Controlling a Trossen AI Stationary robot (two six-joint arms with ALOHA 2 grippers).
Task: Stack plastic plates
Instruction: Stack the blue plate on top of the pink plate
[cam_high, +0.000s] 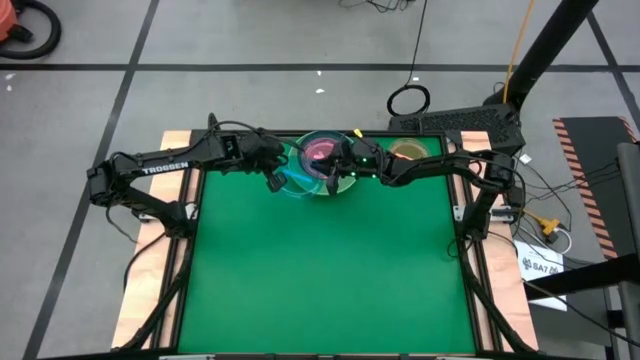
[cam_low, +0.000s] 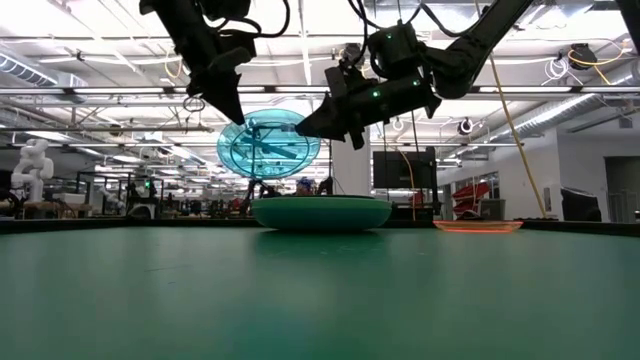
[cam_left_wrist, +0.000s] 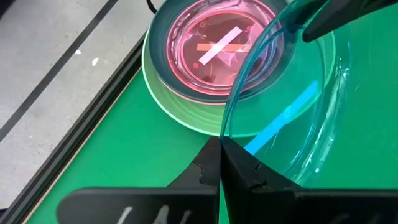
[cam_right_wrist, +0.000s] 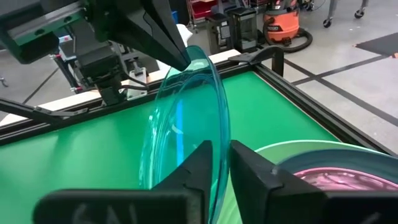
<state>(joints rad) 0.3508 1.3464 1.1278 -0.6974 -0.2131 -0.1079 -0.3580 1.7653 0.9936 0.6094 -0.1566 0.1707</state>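
A small see-through blue plate (cam_low: 270, 143) hangs on edge in the air over the table's far middle, with a gripper shut on each side of it. My left gripper (cam_high: 277, 178) is on one side of its rim and my right gripper (cam_high: 335, 172) on the opposite side. Just below and beyond it a stack rests on the green mat: a light green plate (cam_left_wrist: 186, 112) at the bottom, a dark teal plate (cam_left_wrist: 163, 56) in it, and a small magenta plate (cam_left_wrist: 217, 50) on top. My left gripper pinches the blue plate's rim (cam_left_wrist: 225, 132) between its two shut fingers, slanting down from the table's left side. The plate stands on edge, lifted clear of the mat and the stack. My right gripper has the opposite rim (cam_right_wrist: 221, 146) between its two fingers, one finger (cam_right_wrist: 202, 158) on the plate's hollow face and the other (cam_right_wrist: 245, 165) on its back. The fingers come nearly level from the table's right side. The plate hangs clear.
A small orange plate (cam_low: 478, 226) lies on the mat at the far right, apart from the stack. The table's black frame (cam_left_wrist: 93, 106) runs close behind the stack. The near part of the green mat (cam_high: 330, 280) lies bare.
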